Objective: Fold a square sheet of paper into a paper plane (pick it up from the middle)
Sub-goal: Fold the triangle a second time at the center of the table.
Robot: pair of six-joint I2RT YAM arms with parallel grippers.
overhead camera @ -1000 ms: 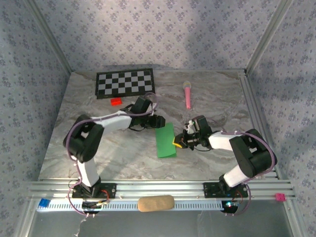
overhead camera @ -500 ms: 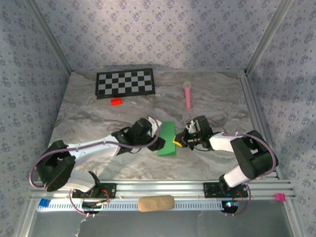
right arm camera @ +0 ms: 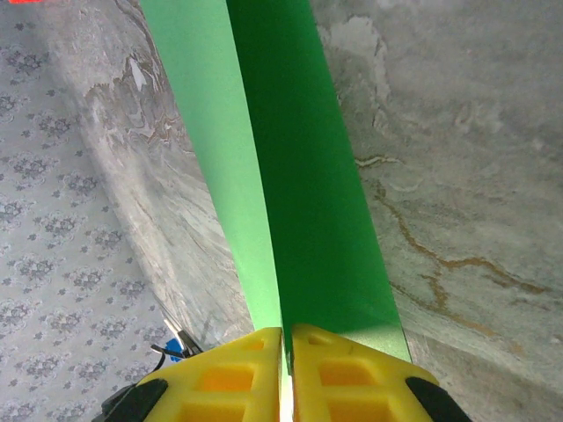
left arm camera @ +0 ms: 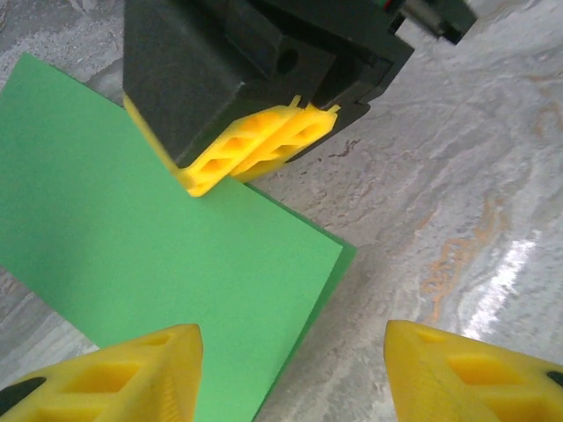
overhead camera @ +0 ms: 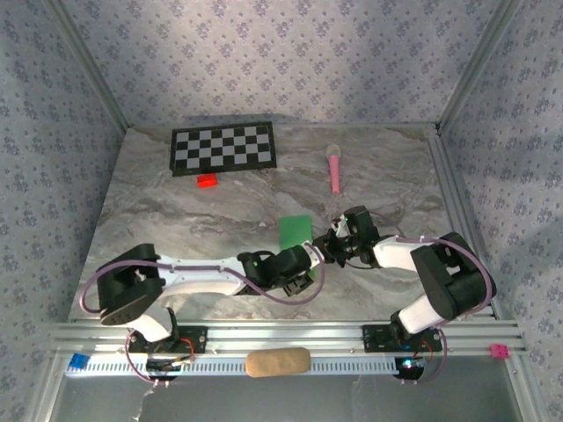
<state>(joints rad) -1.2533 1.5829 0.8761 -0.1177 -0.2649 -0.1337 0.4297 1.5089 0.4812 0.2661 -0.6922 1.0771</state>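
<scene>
Pinching the right-hand edge of the square sheet of paper [overhead camera: 295, 230], the right gripper [overhead camera: 327, 249] has its yellow fingers [right arm camera: 237, 378] clamped together on it. The paper sits mid-table [overhead camera: 176, 220] and looks doubled over. The left gripper [left arm camera: 290, 338] hangs by its near corner, spread apart, holding nothing.

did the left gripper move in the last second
Yes. The left gripper has swung away from the checkerboard toward the table's near edge, now at the green paper.
</scene>
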